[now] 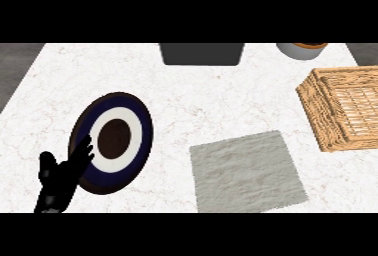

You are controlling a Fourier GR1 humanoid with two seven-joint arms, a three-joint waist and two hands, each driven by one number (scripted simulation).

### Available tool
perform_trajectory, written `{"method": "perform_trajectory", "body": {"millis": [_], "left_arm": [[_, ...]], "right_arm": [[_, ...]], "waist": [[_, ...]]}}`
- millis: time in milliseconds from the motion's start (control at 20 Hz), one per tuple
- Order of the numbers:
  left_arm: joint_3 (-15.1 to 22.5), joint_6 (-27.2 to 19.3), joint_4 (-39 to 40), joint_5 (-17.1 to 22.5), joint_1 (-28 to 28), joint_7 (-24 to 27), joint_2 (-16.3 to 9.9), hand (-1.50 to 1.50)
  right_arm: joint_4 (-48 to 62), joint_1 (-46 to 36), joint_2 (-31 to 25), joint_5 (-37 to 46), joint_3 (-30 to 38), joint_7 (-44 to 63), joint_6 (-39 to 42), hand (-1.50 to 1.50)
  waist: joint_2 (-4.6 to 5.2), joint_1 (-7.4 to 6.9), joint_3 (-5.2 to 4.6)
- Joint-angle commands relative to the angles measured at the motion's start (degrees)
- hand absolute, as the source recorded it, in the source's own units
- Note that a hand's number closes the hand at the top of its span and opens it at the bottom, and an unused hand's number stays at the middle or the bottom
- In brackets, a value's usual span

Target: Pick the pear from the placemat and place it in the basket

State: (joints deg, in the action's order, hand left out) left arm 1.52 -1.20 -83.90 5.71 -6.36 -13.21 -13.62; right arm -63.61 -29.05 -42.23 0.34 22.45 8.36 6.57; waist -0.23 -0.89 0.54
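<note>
On the white marbled counter [221, 90]: grey placemat [247, 172] at lower centre, bare, no pear on it. Pear isn't visible anywhere in head view. Wicker basket [347, 110] sits at the right edge, partly cut off; the part in view holds nothing, rest can't tell.

Left hand [63, 172] shows at lower left, fingers up and relaxed, holding nothing, overlapping the rim of the round plate [114, 140] (dark blue ring, white band, brown centre). Looks like it's resting, not working. Right hand is not in view, so its state is unknown.

Also at the far edge: a dark grey box [201, 53] at top centre and a white cup-like pot [301, 50] top right, both cropped.

Judgement: the pick looks done or in progress out of view, given the placemat is bare and the basket's seen portion has no pear. Most likely step is carry or place by the unseen right hand. Can't confirm.

Next move calls for: bringing the pear over the basket opening, clearing the near wicker wall, lowering inside, then letting go. Basket is well apart from the placemat, to the right and further back.
</note>
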Motion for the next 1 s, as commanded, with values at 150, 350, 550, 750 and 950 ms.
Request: {"method": "perform_trajectory", "body": {"millis": [150,350,550,750,950], "left_arm": [[1.81,-1.77,-0.03,-1.56,-2.5,-3.43,1.82,0.0],[1.23,-0.88,5.37,-1.91,2.21,-2.91,1.93,0.0],[0.88,-0.38,2.43,-1.38,-0.32,-3.54,1.85,0.0],[0.52,-0.58,-0.49,-1.58,-1.21,-5.88,1.25,0.0],[-0.86,1.83,0.2,-0.52,-3.3,-3.53,-0.22,0.0]], "right_arm": [[8.14,3.1,-5.63,10.59,-2.11,-6.68,-4.51,1.5],[15.13,-2.03,-5.69,14.24,-5.46,-12.52,-4.62,-1.5],[21.77,-3.78,-7.64,13.3,-2.45,-19.67,-4.32,-1.5],[25.1,-5.06,-9.52,10.82,0.95,-21.26,-3.07,-1.5],[30.45,-6.18,-12.88,7.53,5.39,-21.49,-0.85,-1.5]], "waist": [[0.59,-0.04,-0.45],[0.81,-0.24,-0.48],[0.61,-0.25,-0.47],[0.43,0.12,-0.48],[0.44,0.07,-0.48]]}}
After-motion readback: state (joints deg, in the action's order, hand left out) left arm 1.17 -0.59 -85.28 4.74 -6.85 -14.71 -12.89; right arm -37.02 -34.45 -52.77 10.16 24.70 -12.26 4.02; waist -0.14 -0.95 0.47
